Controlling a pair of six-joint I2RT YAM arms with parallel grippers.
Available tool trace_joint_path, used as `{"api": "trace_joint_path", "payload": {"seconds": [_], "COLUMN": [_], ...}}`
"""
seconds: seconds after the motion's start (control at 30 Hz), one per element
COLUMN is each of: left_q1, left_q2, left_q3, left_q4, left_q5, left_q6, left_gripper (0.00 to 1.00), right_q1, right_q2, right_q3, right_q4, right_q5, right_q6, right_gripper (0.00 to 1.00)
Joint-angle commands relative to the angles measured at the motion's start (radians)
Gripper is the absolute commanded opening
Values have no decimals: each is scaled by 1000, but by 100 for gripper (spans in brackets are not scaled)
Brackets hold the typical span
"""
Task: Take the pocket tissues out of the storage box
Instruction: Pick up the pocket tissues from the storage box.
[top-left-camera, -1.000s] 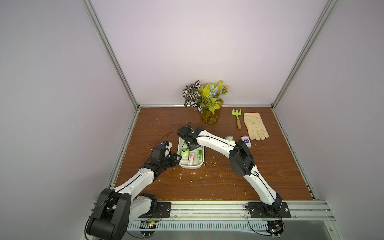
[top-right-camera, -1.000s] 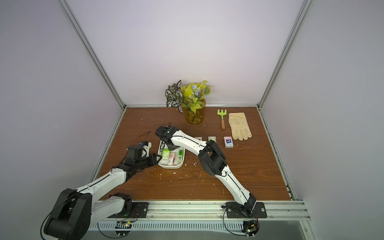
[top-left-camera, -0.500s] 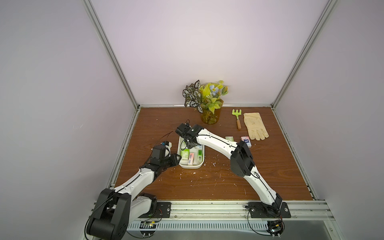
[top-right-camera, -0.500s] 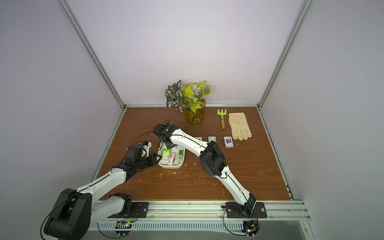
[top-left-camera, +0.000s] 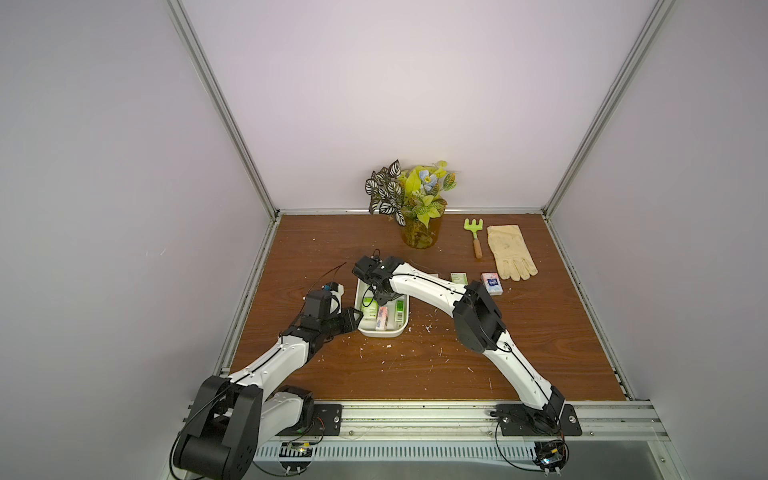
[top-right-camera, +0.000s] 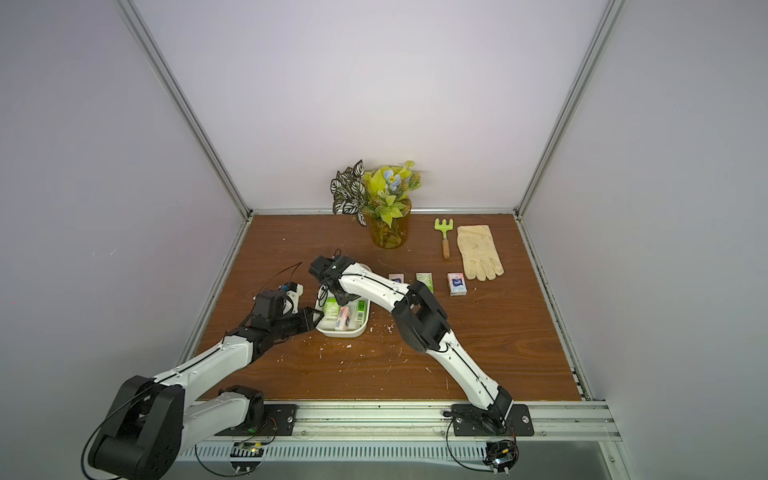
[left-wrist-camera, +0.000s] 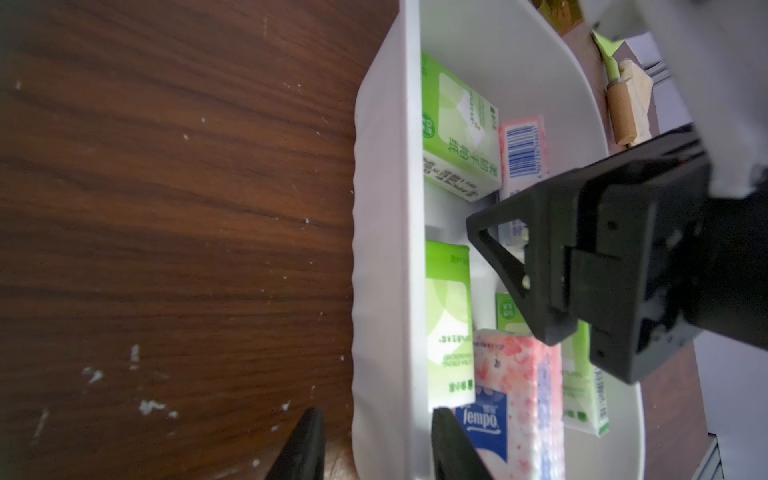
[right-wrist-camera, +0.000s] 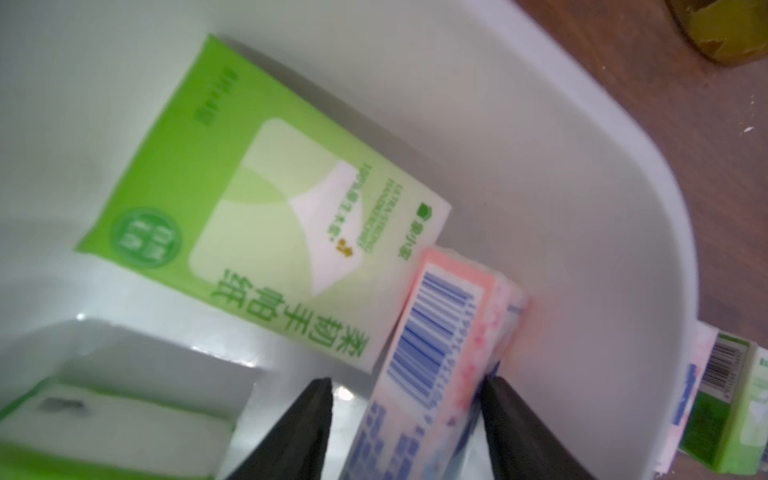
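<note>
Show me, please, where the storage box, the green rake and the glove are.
storage box (top-left-camera: 384, 332), in a top view, on its bare near rim.
green rake (top-left-camera: 474, 226), in a top view, on its tined head.
glove (top-left-camera: 504, 244), in a top view, on its palm.

One storage box (top-left-camera: 384, 332) holds five pocket tissues (left-wrist-camera: 457, 137), three green, two pink; three more lie on the table (top-left-camera: 540, 353), one green, two pink; one plant (top-left-camera: 415, 199), one rake (top-left-camera: 473, 226), one glove (top-left-camera: 509, 253)

The storage box (left-wrist-camera: 386, 249) is white, the pocket tissues (right-wrist-camera: 257, 199) green-and-white or pink blossom-printed, the table (top-left-camera: 561, 340) brown woodgrain.
</note>
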Motion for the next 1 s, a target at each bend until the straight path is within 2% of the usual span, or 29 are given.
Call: {"api": "trace_joint_path", "payload": {"seconds": [0.0, 0.13, 0.33, 0.5, 0.73, 0.97], "left_q1": [10, 10, 11, 10, 10, 14], "left_q2": [5, 0, 5, 4, -29, -96], "left_q3": [11, 13, 16, 22, 53, 123], "left_q4": [-24, -27, -28, -27, -35, -73], "left_q5": [-8, -10, -11, -14, -25, -75], "left_q6": [20, 21, 21, 19, 16, 22], "left_gripper": [38, 37, 37, 37, 51, 61], "right_q1": [4, 4, 6, 7, 7, -5], "right_q2": [-22, -36, -71, -107, -192, -415], "right_q3": [-3, -10, -3, 5, -1, -202], "right_q4": [-10, -13, -23, -32, -16, 185], "right_q5": [10, 22, 26, 15, -39, -163], "right_q6": [13, 13, 12, 9, 0, -10], "right_gripper": [54, 40, 33, 30, 30, 30]}}
